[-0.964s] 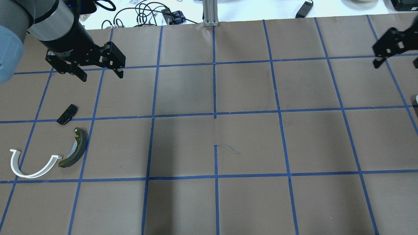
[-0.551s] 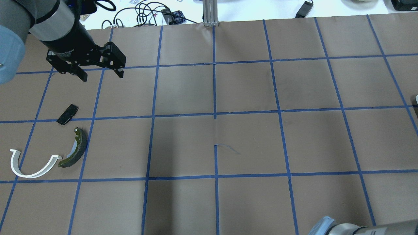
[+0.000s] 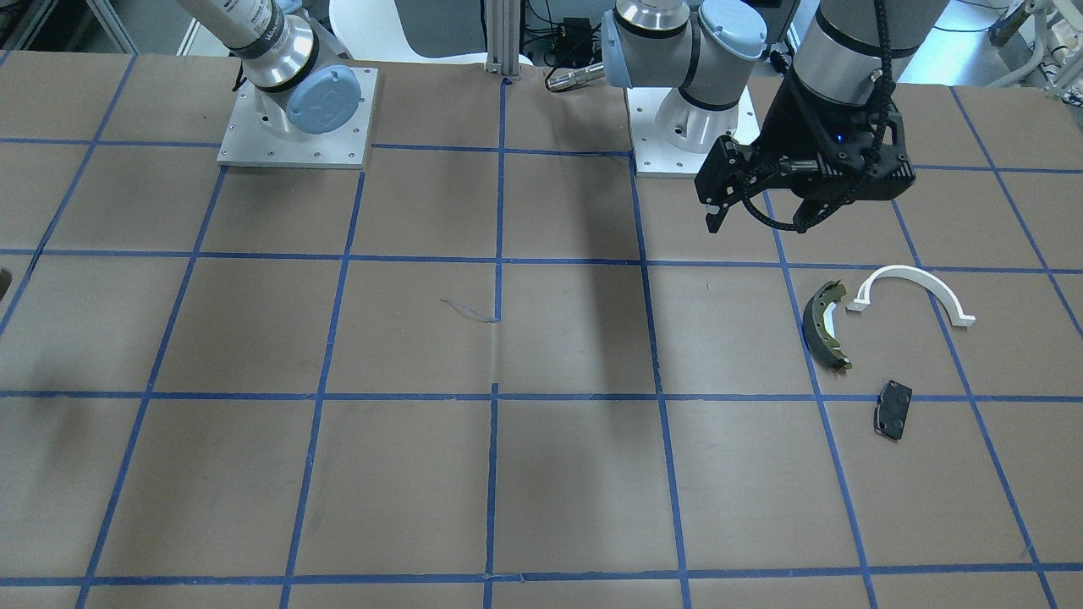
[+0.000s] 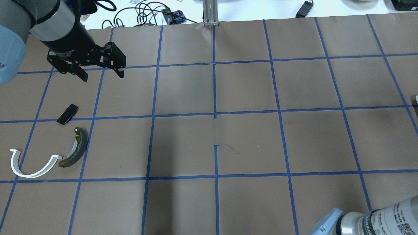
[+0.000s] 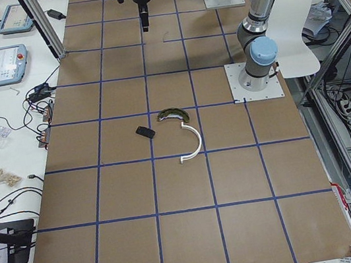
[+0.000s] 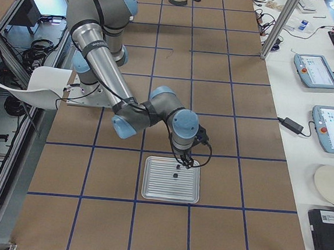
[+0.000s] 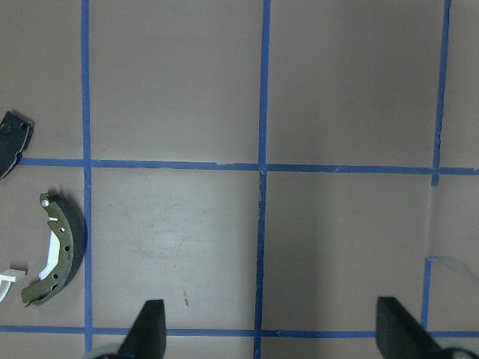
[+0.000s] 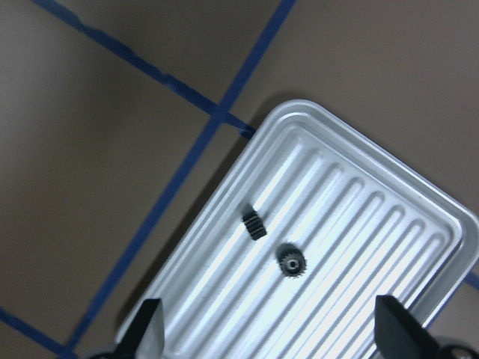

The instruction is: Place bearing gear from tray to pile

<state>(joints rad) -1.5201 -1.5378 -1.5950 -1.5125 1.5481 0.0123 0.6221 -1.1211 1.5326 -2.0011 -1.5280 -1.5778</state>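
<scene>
The bearing gear [image 8: 290, 262], a small dark toothed wheel with a round hub, lies flat in the ribbed metal tray [image 8: 389, 224]. My right gripper [image 8: 273, 333] is open and hovers above the tray, also in the exterior right view [image 6: 184, 160]. The pile lies far off by my left arm: an olive-and-black brake shoe [image 4: 75, 148], a white arch [image 4: 31, 164] and a flat black pad [image 4: 67, 114]. My left gripper [image 4: 101, 73] is open and empty, held above the table beyond the pile.
A second small black gear [image 8: 254, 224] lies on its side in the tray, close to the bearing gear. The right arm's elbow [image 4: 375, 218] juts in at the overhead view's bottom right. Cables and tablets [image 6: 315, 70] lie past the table's far edge.
The right gripper has left the overhead view's upper right, and the right arm's elbow has come in at the bottom right. The left gripper has barely moved.
</scene>
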